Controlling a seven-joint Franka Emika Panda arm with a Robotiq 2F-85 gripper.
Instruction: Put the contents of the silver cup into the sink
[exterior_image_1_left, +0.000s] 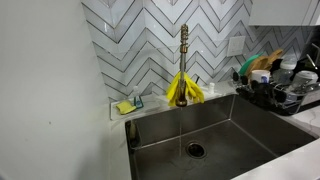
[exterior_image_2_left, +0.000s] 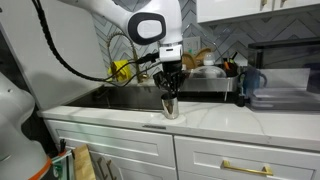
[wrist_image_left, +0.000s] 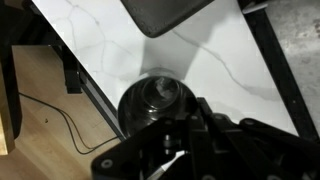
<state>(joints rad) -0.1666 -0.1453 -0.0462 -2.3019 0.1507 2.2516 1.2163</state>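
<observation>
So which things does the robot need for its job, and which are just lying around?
For the job:
silver cup on the counter
sink
gripper, right over the cup

Just lying about:
yellow gloves draped on the faucet
sponge beside the sink
dish rack full of dishes

The sink (exterior_image_1_left: 250, 128) runs off the bottom edge in an exterior view, and the dish rack (exterior_image_1_left: 280, 95) beside the sink is cut by the side edge. Beside the sink, the gripper (exterior_image_2_left: 171, 96) covers the top of the silver cup (exterior_image_2_left: 171, 109) in an exterior view, so its hold cannot be told; the wrist view leaves the cup's inside too dark to read.
</observation>
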